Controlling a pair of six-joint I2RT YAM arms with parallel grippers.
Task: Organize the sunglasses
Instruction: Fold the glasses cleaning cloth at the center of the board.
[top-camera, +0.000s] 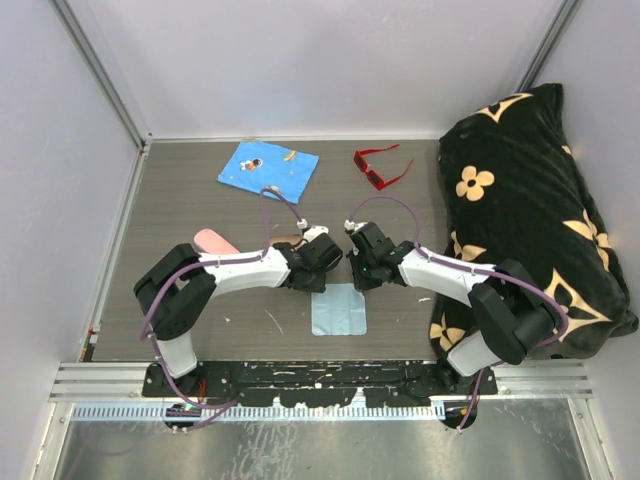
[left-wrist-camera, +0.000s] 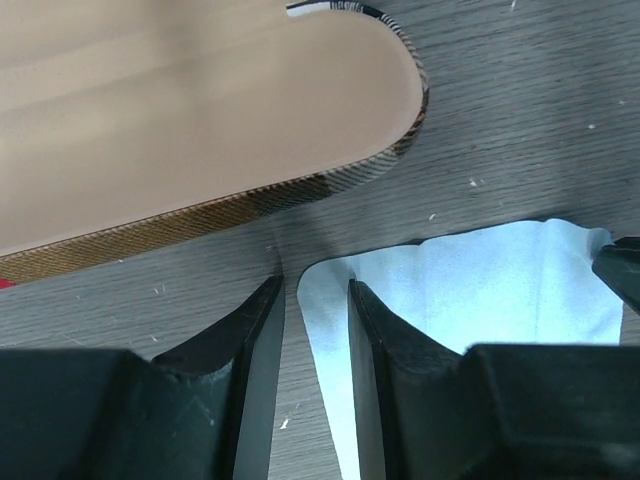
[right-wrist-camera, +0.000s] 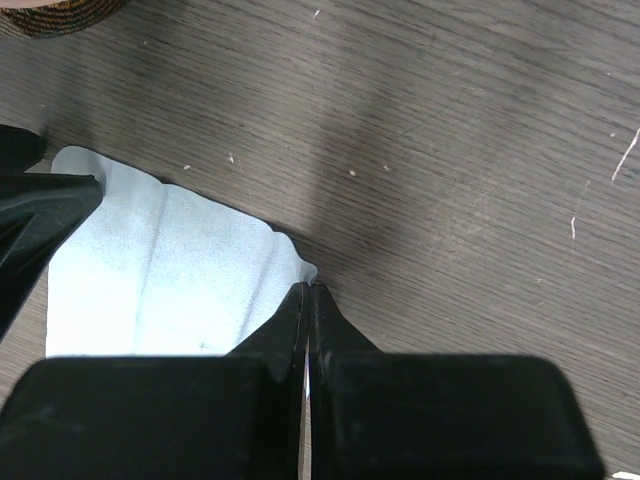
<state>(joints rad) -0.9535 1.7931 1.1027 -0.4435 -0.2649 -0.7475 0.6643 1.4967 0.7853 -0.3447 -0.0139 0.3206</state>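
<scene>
Nearest us, the pale blue cloth (top-camera: 338, 312) lies on the tabletop (top-camera: 200, 200). The right jaws are pinched together on one of its corners, and the left jaws stand a narrow gap apart over a neighbouring corner, gripping nothing. Just past them sits the tan case (left-wrist-camera: 200, 110). The red sunglasses (top-camera: 381, 167) lie well beyond, slightly right (front bar slanting), nearer the right arm (top-camera: 450, 275). We see no brown pair.

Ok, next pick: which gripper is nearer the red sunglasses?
Right. The right gripper, pinching the blue cloth, is nearside-left of the red sunglasses; the left gripper is farther left.
</scene>
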